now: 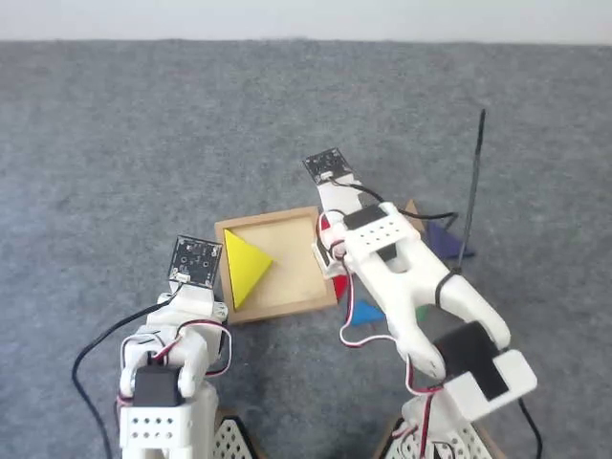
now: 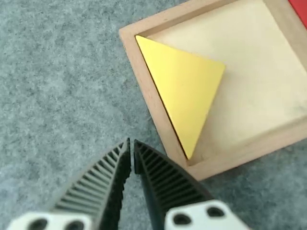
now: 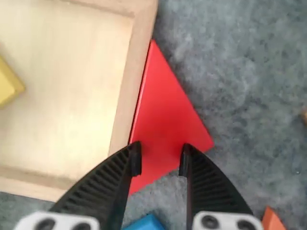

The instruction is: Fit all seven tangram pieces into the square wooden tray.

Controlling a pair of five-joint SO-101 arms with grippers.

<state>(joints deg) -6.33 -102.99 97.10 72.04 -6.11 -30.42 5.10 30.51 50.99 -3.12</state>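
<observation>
Right fingers [image 3: 115,177] stand spread over the red triangle [image 3: 163,120] lying against the tray [image 3: 128,91]. Left fingers [image 2: 110,175] are pressed together, just short of the tray's yellow triangle [image 2: 187,91].

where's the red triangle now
In the right wrist view, the red triangle lies outside the tray, against its rim on the right arm's side, beneath the open right gripper.

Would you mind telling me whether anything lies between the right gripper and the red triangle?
Nothing visible does: the right gripper hangs open directly over the red triangle, which lies beside the tray.
</observation>
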